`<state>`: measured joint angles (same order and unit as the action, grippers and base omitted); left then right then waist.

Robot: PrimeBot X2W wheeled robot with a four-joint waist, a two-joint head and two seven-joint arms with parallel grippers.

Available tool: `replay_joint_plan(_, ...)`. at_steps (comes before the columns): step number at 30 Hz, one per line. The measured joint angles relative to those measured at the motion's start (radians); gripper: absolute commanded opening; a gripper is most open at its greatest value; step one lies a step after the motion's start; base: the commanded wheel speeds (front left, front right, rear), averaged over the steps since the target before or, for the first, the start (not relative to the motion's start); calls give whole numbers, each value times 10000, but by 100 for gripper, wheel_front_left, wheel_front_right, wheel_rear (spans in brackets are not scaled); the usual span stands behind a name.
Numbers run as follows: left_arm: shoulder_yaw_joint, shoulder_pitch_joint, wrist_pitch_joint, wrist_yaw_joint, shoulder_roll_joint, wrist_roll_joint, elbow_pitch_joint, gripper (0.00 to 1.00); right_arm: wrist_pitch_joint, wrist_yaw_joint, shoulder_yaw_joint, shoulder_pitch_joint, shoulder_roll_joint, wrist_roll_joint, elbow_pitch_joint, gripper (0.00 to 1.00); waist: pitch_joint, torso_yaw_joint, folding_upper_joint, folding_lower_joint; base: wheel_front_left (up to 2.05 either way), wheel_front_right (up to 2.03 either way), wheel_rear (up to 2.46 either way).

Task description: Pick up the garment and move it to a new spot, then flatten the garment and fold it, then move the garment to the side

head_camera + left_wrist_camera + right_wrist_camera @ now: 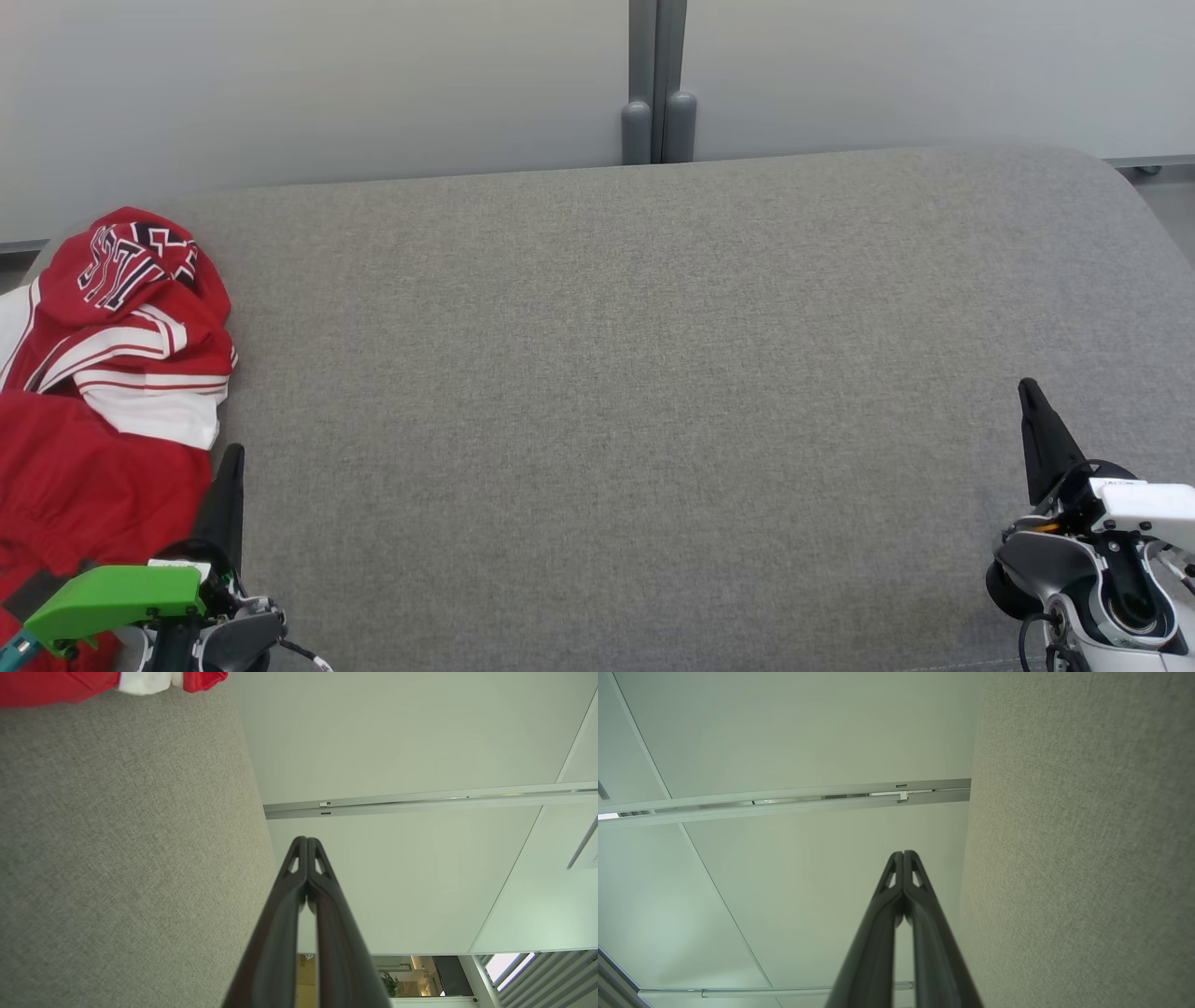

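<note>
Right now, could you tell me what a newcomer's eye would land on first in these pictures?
The crumpled red and white sports top, with black-and-white lettering on its upper fold, lies heaped at the left edge of the grey fabric surface. The left gripper sits shut just beside it at lower left. The right gripper sits shut at lower right, far from the cloth.
</note>
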<state>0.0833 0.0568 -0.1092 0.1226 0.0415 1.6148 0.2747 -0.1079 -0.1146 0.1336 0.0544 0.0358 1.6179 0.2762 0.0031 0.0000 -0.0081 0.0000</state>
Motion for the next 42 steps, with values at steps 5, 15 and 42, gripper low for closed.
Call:
replay_joint_plan(5, 0, 0, 0, 0, 0, 0, 0, 0, 0, 0, 0, 0, 0, 0, 0, 0, 0, 0, 0, 0, 0, 0, 0)
replay_joint_plan(15, 0, 0, 0, 0, 0, 0, 0, 0, 0, 0, 0, 0, 0, 0, 0, 0, 0, 0, 0, 0, 0, 0, 0)
replay_joint_plan(42, 0, 0, 0, 0, 0, 0, 0, 0, 0, 0, 0, 0, 0, 0, 0, 0, 0, 0, 0, 0, 0, 0, 0)
